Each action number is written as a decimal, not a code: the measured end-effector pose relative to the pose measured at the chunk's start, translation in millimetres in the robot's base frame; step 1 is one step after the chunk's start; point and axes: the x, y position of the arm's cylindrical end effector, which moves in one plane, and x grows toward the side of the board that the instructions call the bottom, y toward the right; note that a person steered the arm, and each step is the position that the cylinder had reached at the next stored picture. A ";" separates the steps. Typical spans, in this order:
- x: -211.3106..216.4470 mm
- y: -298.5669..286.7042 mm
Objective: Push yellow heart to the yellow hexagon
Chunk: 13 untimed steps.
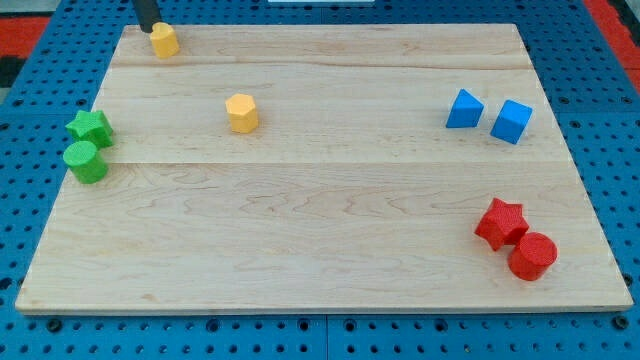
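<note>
The yellow heart (pixel 164 40) sits at the view's top left, near the board's top edge. My tip (pixel 149 29) is right behind it, at its upper left, touching or nearly touching it. The yellow hexagon (pixel 241 112) stands lower and to the right of the heart, well apart from it.
A green star (pixel 90 127) and a green cylinder (pixel 85 161) sit at the left edge. A blue triangle (pixel 463 109) and a blue cube (pixel 512 121) are at the right. A red star (pixel 500 222) and a red cylinder (pixel 532 256) are at the bottom right. The wooden board (pixel 320 250) lies on blue pegboard.
</note>
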 end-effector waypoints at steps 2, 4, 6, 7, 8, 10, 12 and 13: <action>10.2 -8.6; 35.5 -18.1; 3.8 -12.4; 13.7 -2.6; 23.2 14.5; 49.6 65.4; 81.9 108.6; 87.6 111.2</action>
